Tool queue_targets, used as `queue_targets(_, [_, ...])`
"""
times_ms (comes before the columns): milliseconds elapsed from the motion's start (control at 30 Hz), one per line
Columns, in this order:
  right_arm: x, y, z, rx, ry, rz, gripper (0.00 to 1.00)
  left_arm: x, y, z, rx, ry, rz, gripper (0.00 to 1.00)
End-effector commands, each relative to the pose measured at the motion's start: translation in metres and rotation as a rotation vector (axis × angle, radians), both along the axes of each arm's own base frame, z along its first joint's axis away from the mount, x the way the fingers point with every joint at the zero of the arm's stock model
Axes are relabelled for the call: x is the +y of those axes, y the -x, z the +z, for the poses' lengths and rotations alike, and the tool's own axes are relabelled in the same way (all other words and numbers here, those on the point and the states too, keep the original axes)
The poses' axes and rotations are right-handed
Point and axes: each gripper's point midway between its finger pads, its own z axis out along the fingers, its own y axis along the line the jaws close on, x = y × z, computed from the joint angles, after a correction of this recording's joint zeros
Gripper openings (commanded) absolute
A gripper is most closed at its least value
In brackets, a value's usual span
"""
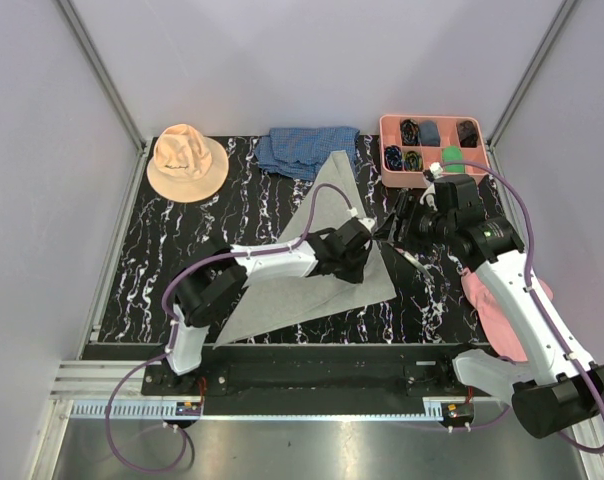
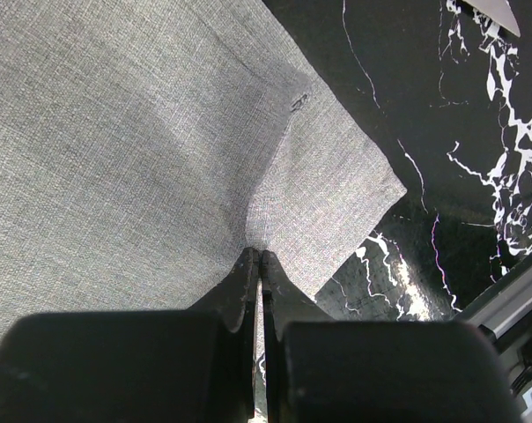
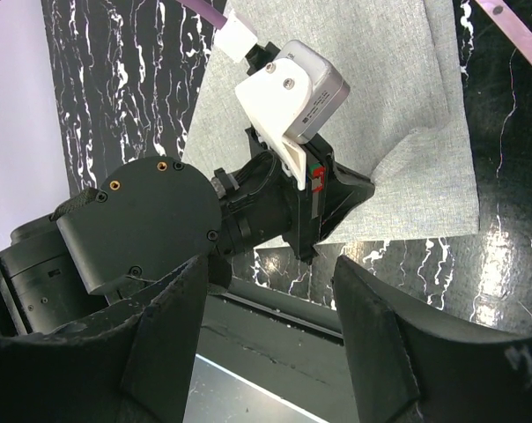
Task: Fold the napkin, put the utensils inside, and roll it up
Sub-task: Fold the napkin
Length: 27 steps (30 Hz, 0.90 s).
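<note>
The napkin [image 1: 322,200] is a plain light-grey woven cloth. It is folded into one large triangle and lies flat over the middle of the table [image 1: 182,260]. Its long point reaches toward the far edge, one corner lies close to the near edge on the left, and the third corner points toward the right edge. Near that right corner the cloth is pulled up into a soft ridge that runs into the left jaws. These are closed tight on the fabric, with a fold of it pinched between them.

The right jaws stand wide apart with nothing between them. They hang above the left arm's [image 1: 272,258] wrist, over the napkin's right corner.

One napkin is in view. Of the utensils, only a single slim pale-pink piece [image 3: 517,33] shows, lying on the table just off the napkin's right side. I cannot tell from these views whether there are more.

There is one hat. A peach one [image 1: 187,162] sits at the far left corner. A pink cloth [image 1: 487,300] lies near the right edge, partly under the right arm [image 1: 522,290]. One blue checked cloth [image 1: 307,148] is bunched at the far edge, touching the napkin's point. One pink tray [image 1: 432,117] sits at the far right corner and holds several small dark items and a green one.
</note>
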Motion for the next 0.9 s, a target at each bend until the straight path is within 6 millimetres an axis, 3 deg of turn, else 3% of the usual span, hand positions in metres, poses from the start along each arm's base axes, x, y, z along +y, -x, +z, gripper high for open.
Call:
queue_targets(0, [0.012, -0.007, 0.016, -0.066, -0.060, 0.034, 0.68, -0.030, 0.026, 0.008, -0.039, 0.046, -0.096, 0.00])
queue_targets(600, [0.013, -0.009, 0.013, -0.058, -0.061, 0.037, 0.69, -0.038, 0.055, 0.006, -0.087, 0.027, -0.212, 0.00])
queue_targets(867, [0.014, -0.008, 0.015, -0.058, -0.068, 0.038, 0.69, -0.034, 0.057, -0.002, -0.077, -0.001, -0.182, 0.00])
